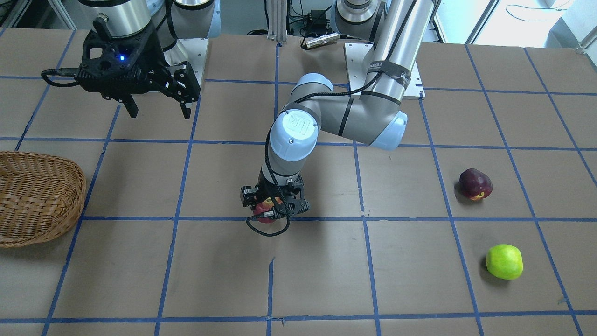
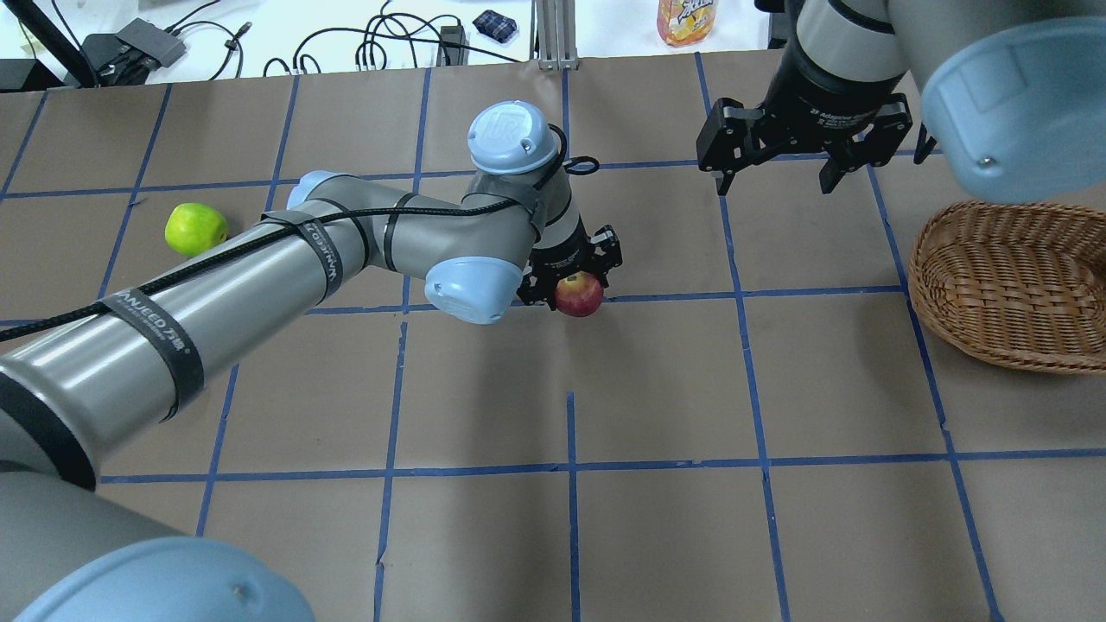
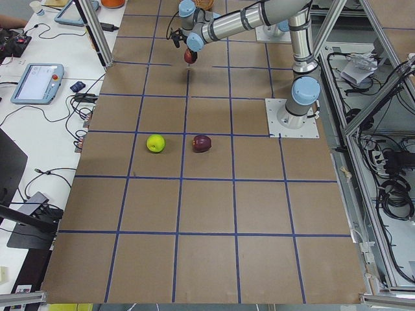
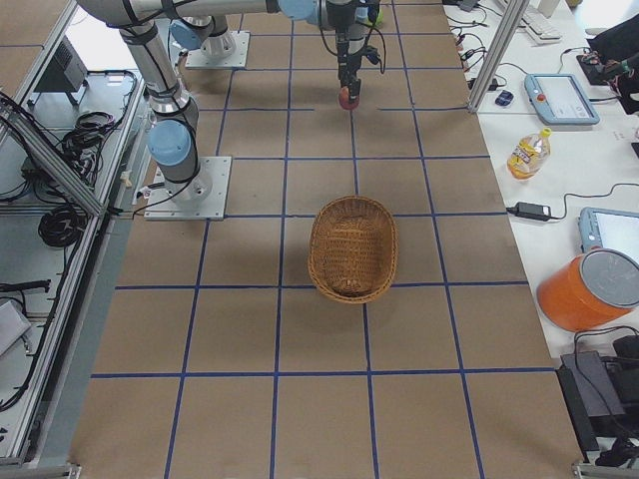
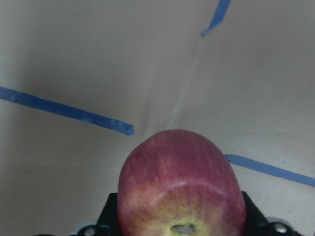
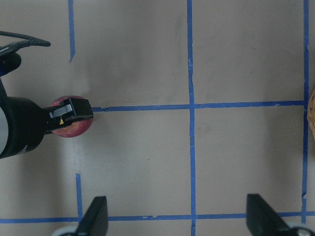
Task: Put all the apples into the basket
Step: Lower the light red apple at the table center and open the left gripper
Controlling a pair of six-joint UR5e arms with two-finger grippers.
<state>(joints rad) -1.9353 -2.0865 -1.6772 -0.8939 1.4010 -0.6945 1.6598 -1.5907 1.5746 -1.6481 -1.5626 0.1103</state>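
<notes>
- Pinching the red apple (image 2: 580,295) from above, the left gripper (image 2: 572,278) stands about midway between the counter's (image 2: 657,389) two end edges. Its fingers are on opposite flanks of the fruit, and the yellowish stem dimple faces the wrist camera.
- The right gripper (image 2: 778,184) hangs spread and empty, nearer the counter's right end edge. It is just inward of the basket (image 2: 1002,276), which holds no apples.
- The maroon apple (image 1: 475,184) and the green apple (image 1: 504,262) lie near the left end edge, well apart from the basket. The green one is closer to the operators' edge.
- The step in hand looks like carrying the red apple across towards the basket. It hangs clear of the counter, so keep it lifted rather than drag.
- Keep the grip firm and the wrist level, since a round, smooth apple can roll out of a two-finger pinch.
- The left arm is already stretched far over, so a hand-over to the waiting right gripper may be needed. The giving fingers should part only once the other pair has closed.
- Release low inside the basket, away from the rim, so the fruit neither bounces out nor bruises.
</notes>
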